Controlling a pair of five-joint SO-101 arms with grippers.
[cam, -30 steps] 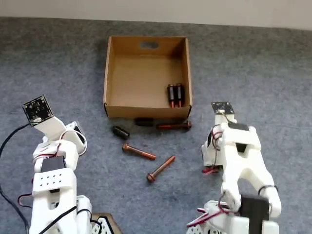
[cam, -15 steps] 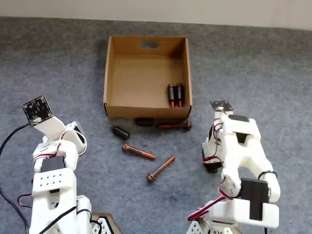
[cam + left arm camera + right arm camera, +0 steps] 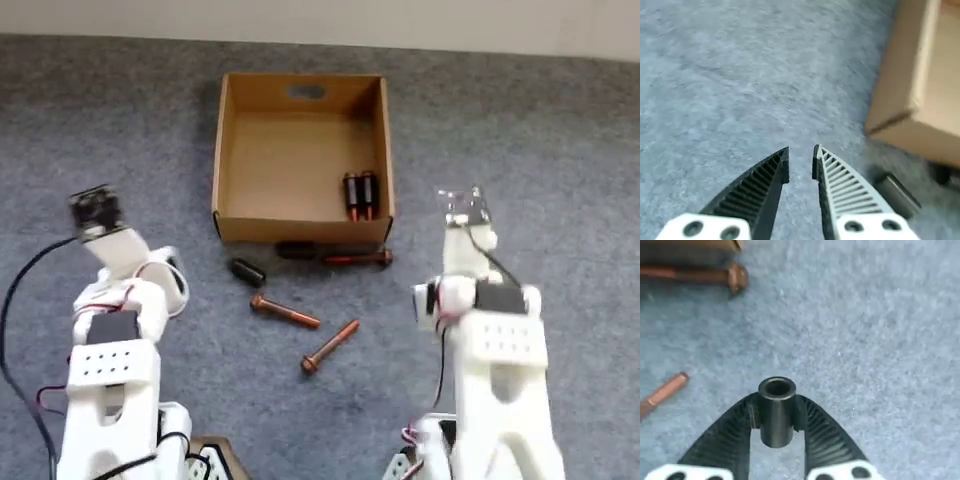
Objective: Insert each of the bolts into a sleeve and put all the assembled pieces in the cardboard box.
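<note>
My right gripper (image 3: 776, 406) is shut on a black sleeve (image 3: 776, 412), held above the grey carpet with its open bore facing the camera. My left gripper (image 3: 800, 151) hangs over bare carpet near the cardboard box (image 3: 920, 85), jaws a narrow gap apart with nothing between them. A loose sleeve (image 3: 246, 270) lies just beyond it. Another sleeve (image 3: 295, 250) and a copper bolt (image 3: 355, 258) rest against the box's front wall (image 3: 300, 229). Two more bolts (image 3: 285, 311) (image 3: 330, 346) lie between the arms. Two assembled pieces (image 3: 360, 195) sit in the box's front right corner.
The left arm (image 3: 110, 350) and the right arm (image 3: 495, 350) stand at the near edge of the carpet. Bare carpet stretches to either side of the box and right of the right arm.
The right arm has folded and its wrist has risen and shifted slightly away from me. The left arm's wrist has moved a little toward the box. The loose parts on the carpet are unmoved.
</note>
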